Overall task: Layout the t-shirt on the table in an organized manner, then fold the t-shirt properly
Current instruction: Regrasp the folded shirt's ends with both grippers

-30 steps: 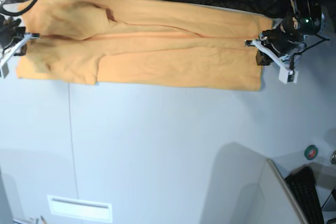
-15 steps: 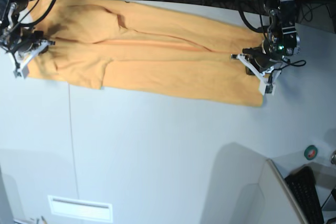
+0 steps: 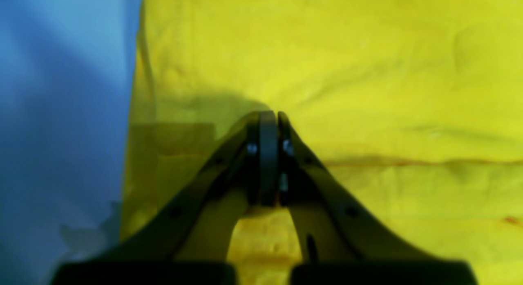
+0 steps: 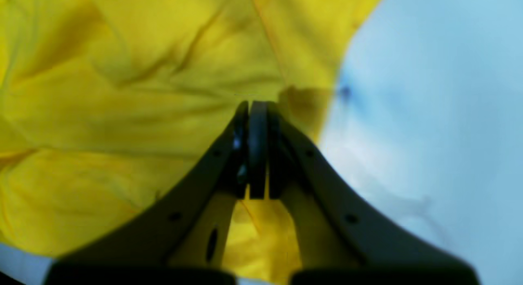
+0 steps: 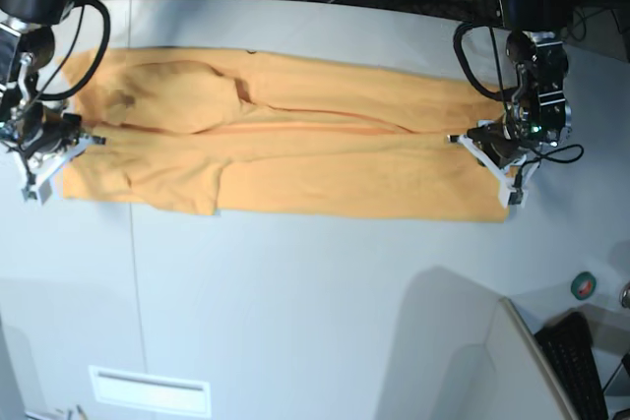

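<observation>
One broad table [image 5: 315,292] carries the t-shirt [image 5: 295,135], folded lengthwise into a long band across the far part. At its ends sit the left tool [image 5: 487,145] and the right tool [image 5: 61,142], both pinched fully together; whether cloth is caught between them I cannot tell. If either slips or pulls unevenly, the band could skew and the fold crumple. The base view shows the whole band; the wrist views show only the sealed jaws over cloth edges.

My view: t-shirt [image 5: 295,150] spread lengthwise across the bench's [image 5: 315,282] far half, my left end effector [image 5: 492,159] at its right end, right end effector [image 5: 54,154] at its left end, keyboard [image 5: 581,366] at near-right corner.
</observation>
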`<state>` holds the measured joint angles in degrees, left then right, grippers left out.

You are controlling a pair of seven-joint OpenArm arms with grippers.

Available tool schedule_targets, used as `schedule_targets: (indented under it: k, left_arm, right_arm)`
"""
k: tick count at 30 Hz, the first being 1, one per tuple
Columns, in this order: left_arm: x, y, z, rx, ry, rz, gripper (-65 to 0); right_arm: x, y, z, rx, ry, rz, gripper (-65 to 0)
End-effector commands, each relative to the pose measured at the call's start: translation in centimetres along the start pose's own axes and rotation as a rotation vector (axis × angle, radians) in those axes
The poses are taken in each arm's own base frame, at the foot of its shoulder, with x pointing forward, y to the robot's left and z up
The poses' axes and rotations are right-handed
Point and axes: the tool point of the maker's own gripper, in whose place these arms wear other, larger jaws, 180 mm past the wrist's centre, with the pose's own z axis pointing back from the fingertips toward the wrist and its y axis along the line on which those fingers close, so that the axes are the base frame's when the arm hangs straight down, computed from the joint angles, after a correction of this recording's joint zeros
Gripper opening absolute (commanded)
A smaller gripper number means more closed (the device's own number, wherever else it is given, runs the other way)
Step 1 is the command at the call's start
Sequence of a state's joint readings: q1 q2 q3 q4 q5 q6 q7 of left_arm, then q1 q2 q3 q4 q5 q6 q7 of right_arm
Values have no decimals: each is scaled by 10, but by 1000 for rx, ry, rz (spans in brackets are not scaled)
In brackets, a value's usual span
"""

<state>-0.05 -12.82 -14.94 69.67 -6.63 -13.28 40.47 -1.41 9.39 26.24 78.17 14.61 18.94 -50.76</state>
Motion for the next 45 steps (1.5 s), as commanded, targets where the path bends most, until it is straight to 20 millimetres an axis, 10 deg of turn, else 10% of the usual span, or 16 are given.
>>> schedule_targets:
  k: [1, 6, 15, 21, 32, 41, 45]
  left_arm:
    - [26, 14, 11, 34, -77, 9, -650]
    - [35, 24, 35, 66, -152, 9, -650]
    - [15, 16, 27, 49, -104, 23, -650]
    - [5, 21, 25, 57, -81, 32, -650]
    - [13, 20, 30, 58, -105, 27, -650]
    - [14, 27, 32, 69, -107, 20, -650]
    - [18, 27, 34, 69, -119, 15, -650]
  right_arm:
    - [28, 0, 14, -1, -83, 26, -650]
    - [49, 12, 25, 7, -121, 66, -650]
    - [59, 70, -19, 140, -96, 101, -650]
    - [16, 67, -56, 162, 6, 30, -650]
    - [55, 80, -10, 148, -131, 117, -650]
    - [27, 59, -51, 144, -37, 35, -650]
    - [38, 62, -37, 140, -88, 64, -650]
